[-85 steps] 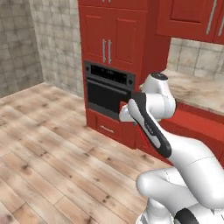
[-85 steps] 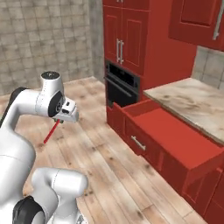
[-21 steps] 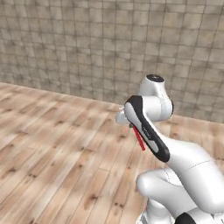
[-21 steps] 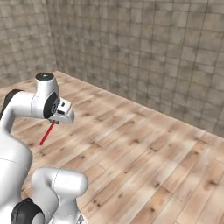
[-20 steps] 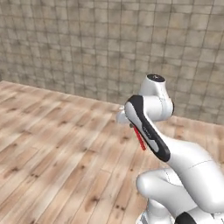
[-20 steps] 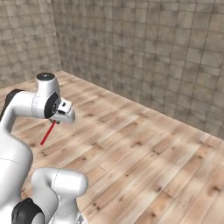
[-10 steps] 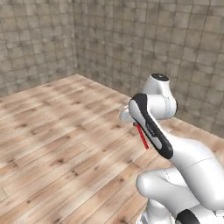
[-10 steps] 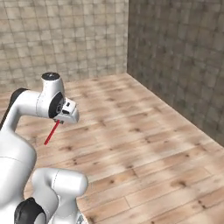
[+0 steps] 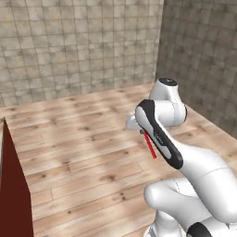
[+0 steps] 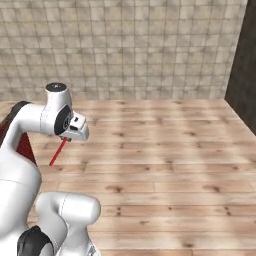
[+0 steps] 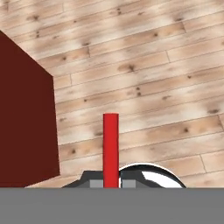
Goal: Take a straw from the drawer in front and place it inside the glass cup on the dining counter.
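Straw [image 11: 110,148] clamped in gripper [image 11: 110,183], seemingly above wooden floor [image 11: 153,78].

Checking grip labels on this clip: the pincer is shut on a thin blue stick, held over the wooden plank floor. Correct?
Not quite: the thin straight stick is bright red, not blue, as the hand view shows. The rest holds: the pincer is shut on it, over the wooden plank floor.

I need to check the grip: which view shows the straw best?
The hand view: the straw rises straight from the shut gripper. Both base views show it small, slanting below the hand.
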Available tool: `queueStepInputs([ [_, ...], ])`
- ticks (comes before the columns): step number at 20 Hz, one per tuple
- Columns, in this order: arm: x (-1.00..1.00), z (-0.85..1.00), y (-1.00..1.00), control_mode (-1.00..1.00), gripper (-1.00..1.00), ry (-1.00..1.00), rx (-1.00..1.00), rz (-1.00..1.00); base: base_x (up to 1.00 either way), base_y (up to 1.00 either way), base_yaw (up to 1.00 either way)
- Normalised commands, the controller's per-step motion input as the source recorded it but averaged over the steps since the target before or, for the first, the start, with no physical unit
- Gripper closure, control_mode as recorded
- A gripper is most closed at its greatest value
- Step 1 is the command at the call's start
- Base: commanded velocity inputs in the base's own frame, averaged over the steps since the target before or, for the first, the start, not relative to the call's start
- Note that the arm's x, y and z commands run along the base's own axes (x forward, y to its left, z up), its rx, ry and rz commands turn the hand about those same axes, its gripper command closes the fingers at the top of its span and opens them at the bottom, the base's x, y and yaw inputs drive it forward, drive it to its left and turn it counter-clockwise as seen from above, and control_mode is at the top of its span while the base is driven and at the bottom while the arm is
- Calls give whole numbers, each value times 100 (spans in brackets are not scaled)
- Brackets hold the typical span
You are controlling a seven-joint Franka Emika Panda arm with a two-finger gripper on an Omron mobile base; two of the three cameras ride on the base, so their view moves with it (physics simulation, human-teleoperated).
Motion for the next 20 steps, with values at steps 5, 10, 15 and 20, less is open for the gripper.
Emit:
queueStepInputs([
  [5,0,0,0,100,100,0,0,0,100,-24,33],
  [10,0,0,0,100,100,0,0,0,100,-24,20],
  [15,0,0,0,100,100,0,0,0,100,-23,18],
  [20,0,0,0,100,100,0,0,0,100,-27,23],
])
